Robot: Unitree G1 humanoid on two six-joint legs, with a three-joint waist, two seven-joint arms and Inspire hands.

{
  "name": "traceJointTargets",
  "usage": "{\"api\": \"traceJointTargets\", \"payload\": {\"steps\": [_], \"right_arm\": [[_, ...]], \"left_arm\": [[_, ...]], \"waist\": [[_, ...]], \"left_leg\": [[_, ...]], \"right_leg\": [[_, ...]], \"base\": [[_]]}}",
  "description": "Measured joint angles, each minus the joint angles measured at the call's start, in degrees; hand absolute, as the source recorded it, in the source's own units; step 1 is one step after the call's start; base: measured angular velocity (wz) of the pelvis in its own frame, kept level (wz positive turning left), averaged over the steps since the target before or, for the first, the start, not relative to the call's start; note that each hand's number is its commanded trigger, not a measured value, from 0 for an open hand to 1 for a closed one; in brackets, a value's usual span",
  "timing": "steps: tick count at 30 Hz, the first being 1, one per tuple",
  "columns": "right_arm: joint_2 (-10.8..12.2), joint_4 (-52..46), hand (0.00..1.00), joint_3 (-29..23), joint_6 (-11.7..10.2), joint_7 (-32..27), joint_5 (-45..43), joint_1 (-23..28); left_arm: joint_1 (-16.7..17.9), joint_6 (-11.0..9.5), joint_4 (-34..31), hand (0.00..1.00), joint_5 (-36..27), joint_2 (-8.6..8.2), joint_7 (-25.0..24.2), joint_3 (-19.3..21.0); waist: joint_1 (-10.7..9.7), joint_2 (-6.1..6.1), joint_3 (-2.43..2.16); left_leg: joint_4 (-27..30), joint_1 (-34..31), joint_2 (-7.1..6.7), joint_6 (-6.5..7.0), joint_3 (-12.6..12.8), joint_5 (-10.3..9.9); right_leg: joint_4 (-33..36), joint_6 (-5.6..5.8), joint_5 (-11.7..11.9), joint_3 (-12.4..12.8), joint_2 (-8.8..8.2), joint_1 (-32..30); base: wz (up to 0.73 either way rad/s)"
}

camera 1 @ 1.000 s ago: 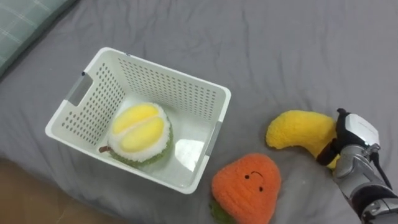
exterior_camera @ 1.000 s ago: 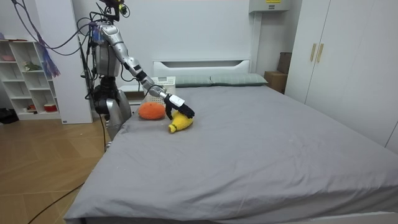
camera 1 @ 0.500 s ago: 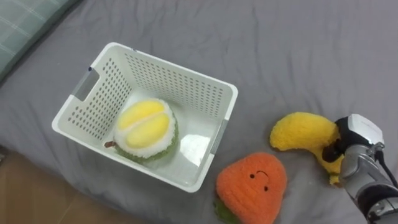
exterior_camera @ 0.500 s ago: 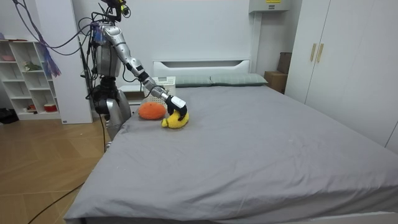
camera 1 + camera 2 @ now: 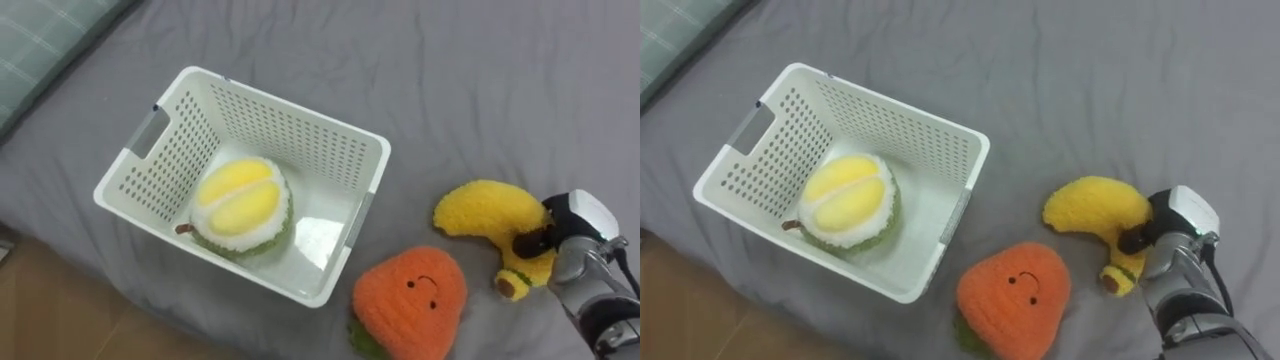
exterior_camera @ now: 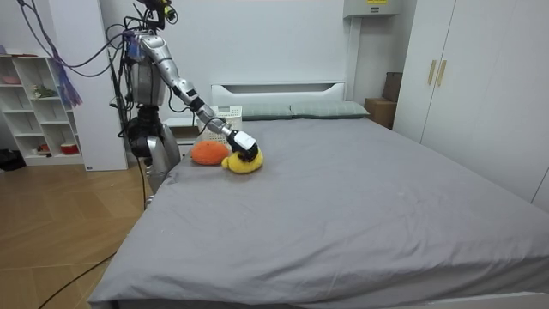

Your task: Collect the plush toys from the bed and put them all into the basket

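Light is bright, even and soft, falling from overhead. On the grey bed sheet the shallow folds show as faint darker bands, not hard shadows. The white perforated plastic basket has a pale glare patch on its glossy floor, just right of the yellow-and-green plush durian. The yellow plush banana and the orange plush fruit with a face cast narrow, dim shadows at their near edges. In the room view the white walls are evenly lit and the wooden floor shows a mild sheen.
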Motion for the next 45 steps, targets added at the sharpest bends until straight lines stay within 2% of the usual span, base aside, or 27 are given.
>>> {"api": "traceJointTargets", "payload": {"steps": [4, 7, 9, 12, 15, 19, 24, 29, 31, 34, 35, 38, 40, 41, 42, 43, 44, 45], "right_arm": [[0.0, -8.2, 1.0, -0.9, -0.1, -1.3, 2.5, 0.1], [0.3, -18.2, 1.0, -2.3, -0.3, -2.6, 3.3, 1.9], [0.3, -29.5, 1.0, -2.4, -0.4, -2.8, 1.7, 6.2], [0.6, -42.7, 1.0, -2.4, -0.5, -2.6, 1.2, 10.8], [0.8, -53.0, 1.0, -1.8, -0.4, -1.0, 1.2, 13.7], [0.8, -61.1, 1.0, -1.3, -0.4, 0.4, -0.4, 16.5], [1.9, -72.4, 1.0, 0.4, -0.4, 2.4, -1.2, 17.2], [2.6, -75.3, 1.0, 2.7, -0.1, 4.5, -2.6, 17.2], [4.0, -75.9, 1.0, 4.0, 0.1, 6.0, -2.8, 17.2], [6.2, -75.9, 1.0, 5.4, 0.6, 8.5, -2.8, 17.2], [7.6, -75.9, 1.0, 5.9, 1.1, 9.1, -2.9, 17.2], [8.3, -75.9, 1.0, 8.5, 1.5, 11.1, -4.6, 17.2], [8.5, -75.9, 0.82, 10.7, 1.5, 12.2, -5.5, 17.2], [8.9, -75.9, 0.6, 11.8, 1.6, 12.9, -6.2, 17.2], [9.5, -75.9, 0.47, 12.9, 2.2, 13.4, -6.7, 17.2], [9.7, -75.8, 0.13, 13.5, 2.6, 13.5, -6.9, 17.2], [10.1, -75.7, 0.0, 14.3, 3.0, 14.1, -7.0, 17.2], [10.9, -75.7, 0.0, 14.7, 3.5, 14.8, -7.0, 17.2]], "left_arm": [[0.5, -0.2, -0.5, 0.0, 0.0, 0.29, 0.0, 0.4], [0.5, -1.3, -0.6, 0.0, 0.2, 0.23, 0.4, 2.4], [0.5, -1.6, -0.8, 0.0, 0.6, 0.22, 1.1, 5.1], [1.3, -2.4, -2.6, 0.0, -0.2, -0.02, 2.2, 7.0], [1.4, -2.4, -3.7, 0.0, -0.9, -0.14, 3.4, 7.4], [2.2, -2.7, -4.5, 0.0, -1.2, -0.95, 3.8, 7.6], [3.7, -2.7, -4.5, 0.0, -1.3, -2.14, 4.2, 7.7], [4.1, -2.7, -4.5, 0.0, -1.1, -2.56, 4.2, 7.8], [5.1, -2.6, -4.5, 0.0, -0.9, -2.83, 4.2, 7.9], [5.9, -2.6, -4.5, 0.0, -0.9, -3.18, 4.2, 8.1], [6.2, -2.4, -4.5, 0.0, -0.9, -3.16, 4.2, 8.1], [6.2, -2.0, -4.5, 0.0, -0.8, -3.11, 4.2, 8.1], [6.3, -1.9, -4.4, 0.0, -0.4, -3.09, 4.2, 8.1], [6.4, -1.9, -4.5, 0.0, 0.4, -3.16, 4.2, 8.1], [6.4, -1.8, -4.4, 0.0, 1.0, -3.17, 4.2, 8.2], [6.4, -1.6, -4.5, 0.0, 1.5, -3.17, 4.2, 8.2], [6.3, -1.0, -4.5, 0.0, 1.9, -3.18, 4.2, 8.2], [6.2, -0.7, -4.5, 0.0, 2.1, -3.22, 4.2, 8.2]], "waist": [[-1.8, -0.24, -0.12], [-3.2, -0.57, -0.32], [-3.4, -1.23, -0.84], [-3.7, -1.3, -1.25], [-4.1, -1.43, -1.58], [-3.8, -1.25, -2.09], [-4.0, -0.92, -2.09], [-2.7, -0.89, -2.06], [-2.6, -0.86, -2.02], [-1.1, -0.8, -1.94], [-0.7, -0.66, -1.84], [0.9, -0.33, -1.5], [1.8, -0.19, -1.29], [2.0, -0.19, -1.22], [3.0, -0.22, -1.15], [3.3, -0.26, -1.15], [3.6, -0.39, -1.19], [4.0, -0.44, -1.23]], "left_leg": [[-0.1, 0.5, 0.08, 0.04, 0.9, 0.1], [-0.4, 2.4, 0.05, 0.05, 1.2, 0.1], [-1.0, 4.9, 0.18, 0.04, 2.2, 0.1], [-2.3, 7.8, 0.2, 0.05, 2.3, 0.0], [-3.2, 9.2, 0.18, 0.09, 2.3, 0.0], [-3.5, 11.3, 0.2, 0.12, 2.9, 0.1], [-4.0, 13.4, 0.26, 0.16, 3.5, 0.1], [-4.2, 14.1, 0.19, 0.17, 3.3, 0.1], [-4.2, 14.1, 0.16, 0.17, 3.0, 0.1], [-4.2, 14.0, 0.09, 0.16, 2.6, 0.1], [-4.2, 14.0, 0.04, 0.16, 2.2, 0.1], [-4.2, 13.9, -0.01, 0.15, 1.8, 0.1], [-4.2, 13.9, -0.02, 0.14, 1.5, 0.1], [-4.2, 13.7, -0.09, 0.09, 1.1, 0.1], [-4.2, 13.7, -0.09, 0.04, 1.0, 0.1], [-4.2, 13.7, -0.08, 0.04, 1.0, 0.1], [-4.2, 13.6, -0.12, 0.03, 0.8, 0.1], [-4.1, 13.6, -0.15, 0.01, 0.6, 0.1]], "right_leg": [[0.1, 0.0, 0.0, 0.3, -0.17, 0.2], [0.0, 0.03, 0.0, 0.5, -0.07, 2.0], [-0.2, 0.2, -0.1, 0.6, -0.06, 4.0], [-0.3, 0.33, -0.2, 1.1, 0.0, 6.4], [-0.3, 0.44, -0.3, 2.2, 0.15, 7.6], [-0.3, 0.46, -0.3, 2.9, 0.15, 9.3], [-0.2, 0.45, -0.3, 3.7, 0.21, 10.7], [-0.3, 0.45, -0.3, 3.7, 0.25, 11.5], [-0.4, 0.46, -0.3, 3.3, 0.26, 11.8], [-0.8, 0.46, -0.3, 2.8, 0.26, 12.1], [-1.0, 0.46, -0.3, 2.3, 0.24, 12.3], [-1.1, 0.5, -0.3, 2.3, 0.31, 12.4], [-1.3, 0.51, -0.3, 2.3, 0.39, 12.5], [-1.3, 0.52, -0.3, 2.4, 0.39, 12.6], [-1.4, 0.52, -0.3, 2.4, 0.44, 12.6], [-1.5, 0.51, -0.3, 2.4, 0.47, 12.6], [-1.9, 0.51, -0.3, 2.3, 0.51, 12.8], [-2.0, 0.51, -0.3, 2.3, 0.53, 12.8]], "base": [[-0.05], [-0.02], [-0.09], [-0.04], [-0.07], [-0.1], [-0.08], [0.02], [0.07], [0.09], [0.11], [0.08], [0.1], [0.12], [0.09], [0.06], [0.06], [0.06]]}}
